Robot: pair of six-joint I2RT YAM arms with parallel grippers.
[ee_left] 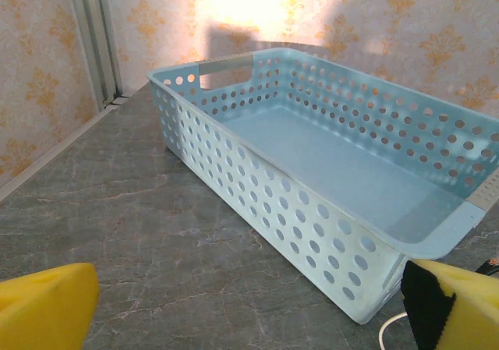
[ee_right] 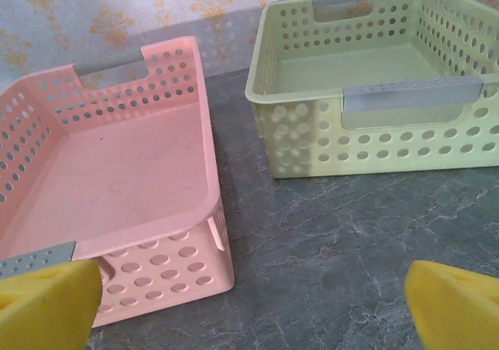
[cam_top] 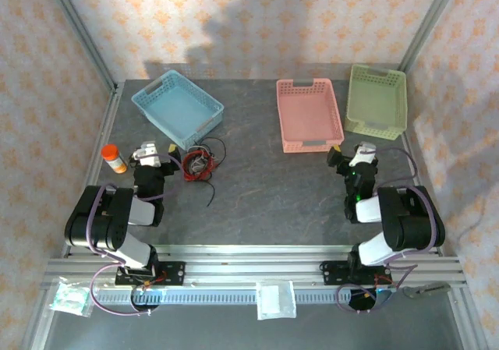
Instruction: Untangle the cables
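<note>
The cables [cam_top: 200, 163] lie as a small tangle of red and black wire on the dark table, just in front of the blue basket [cam_top: 156, 120], with loose black ends trailing toward the near edge. My left gripper [cam_top: 156, 156] rests just left of the tangle, open and holding nothing. In the left wrist view the left gripper [ee_left: 249, 319] faces the blue basket [ee_left: 257, 202], and a pale whitish cable loop [ee_left: 387, 330] peeks in by the right finger. My right gripper [cam_top: 355, 157] stands open and empty far to the right, away from the cables. The right gripper [ee_right: 249, 311] has bare table between its yellow fingers.
A pink basket [cam_top: 282, 116] and a green basket [cam_top: 374, 129] stand at the back right, both seen up close as pink basket [ee_right: 156, 272] and green basket [ee_right: 374, 143]. An orange-capped bottle [cam_top: 114, 158] stands left of the left arm. Patterned walls enclose the table.
</note>
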